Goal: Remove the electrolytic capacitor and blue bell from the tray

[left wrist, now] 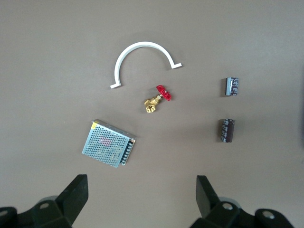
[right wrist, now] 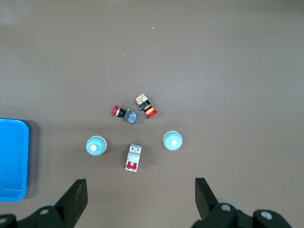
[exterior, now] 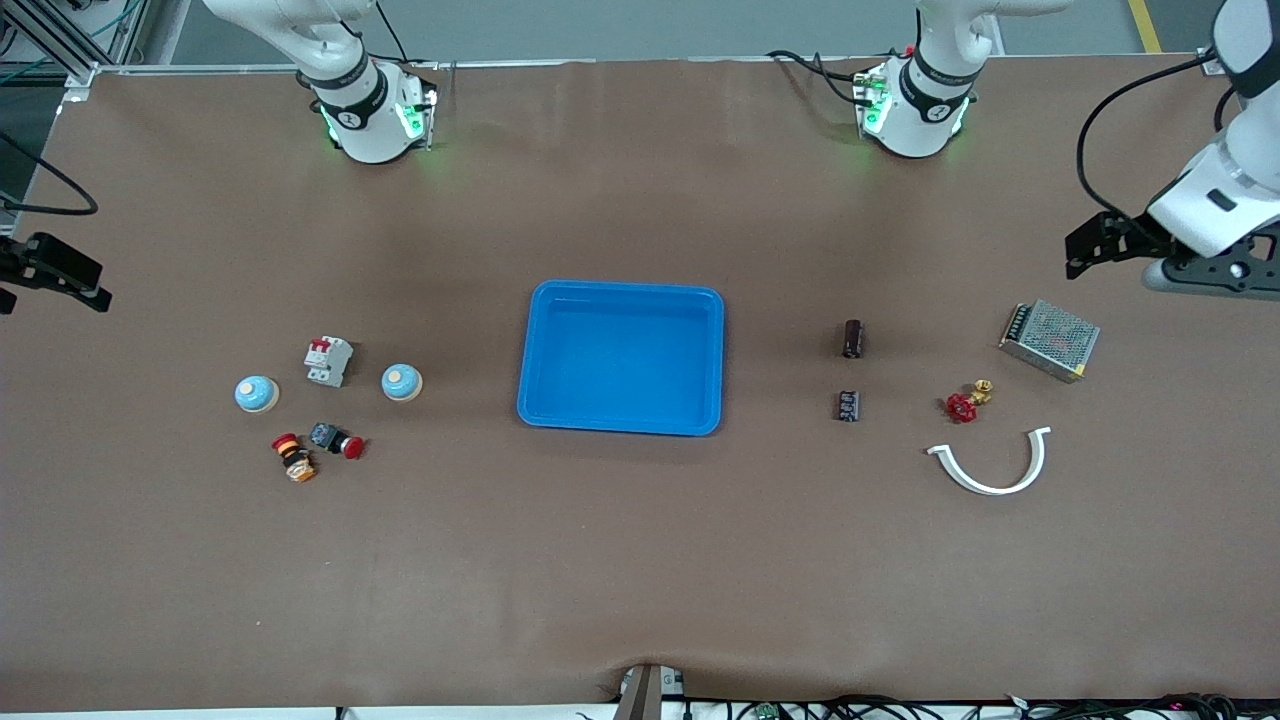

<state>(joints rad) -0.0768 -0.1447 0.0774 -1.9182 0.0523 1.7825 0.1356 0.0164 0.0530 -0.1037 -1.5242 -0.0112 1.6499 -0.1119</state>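
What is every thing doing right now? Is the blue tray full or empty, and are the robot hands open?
blue tray: empty, flat on the table
two capacitors: lying on the table, untouched
two bells: standing upright, untouched
circuit breaker: on the table between the bells
left gripper: open, holding nothing, above the table near the power supply
right gripper: open, holding nothing

Right end effector (right wrist: 140,194) hangs wide open over two blue bells (right wrist: 95,146) (right wrist: 172,140), breaker (right wrist: 134,157), and tray (right wrist: 12,161) edge.
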